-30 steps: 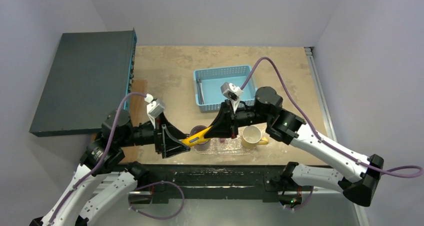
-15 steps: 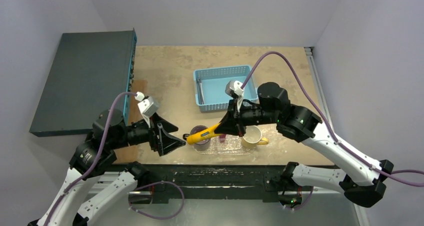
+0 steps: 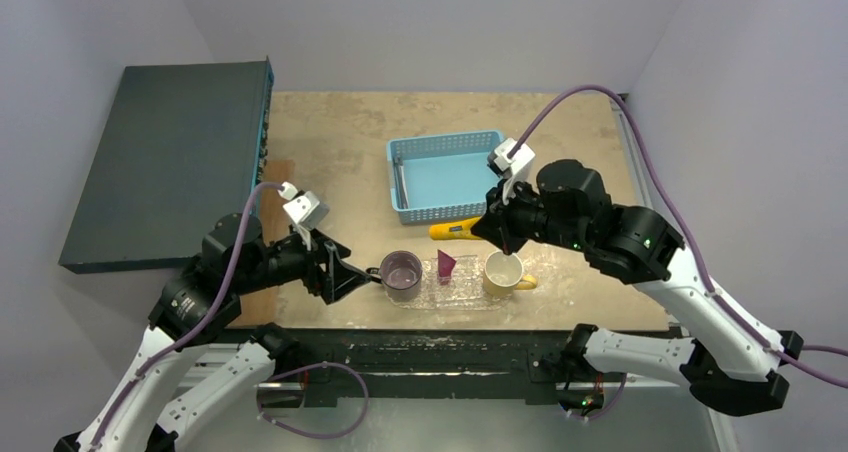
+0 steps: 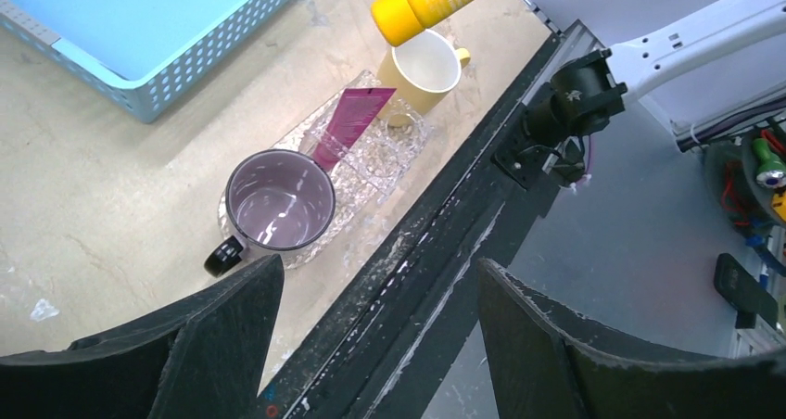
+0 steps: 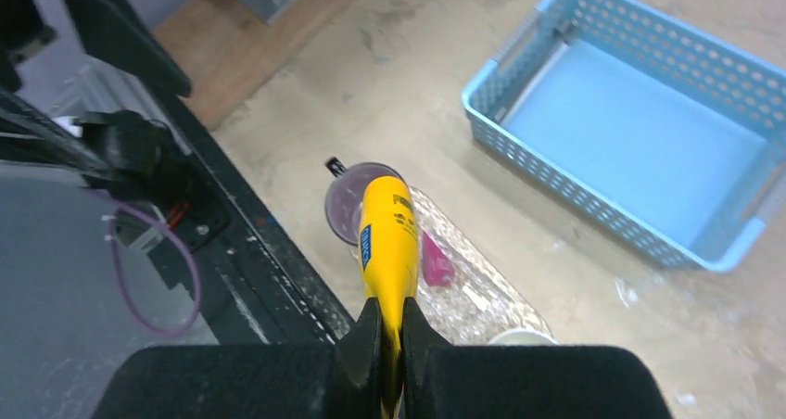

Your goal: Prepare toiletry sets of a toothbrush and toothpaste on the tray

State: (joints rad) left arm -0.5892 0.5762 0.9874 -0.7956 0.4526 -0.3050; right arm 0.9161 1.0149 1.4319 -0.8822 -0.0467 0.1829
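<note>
Above the table beside the tray (image 3: 462,294), the right gripper (image 5: 387,331) pinches the yellow-orange tube (image 5: 387,243) by its tail.
Left gripper (image 3: 356,272) gapes empty just left of the purple mug (image 3: 401,270); the magenta tube (image 4: 348,127) rests on the tray between it and the yellow mug (image 3: 503,272).

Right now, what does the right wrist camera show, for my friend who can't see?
The right gripper pinches a yellow tube. Below are a clear tray with a purple mug and pink tube, and a blue basket beyond.
</note>
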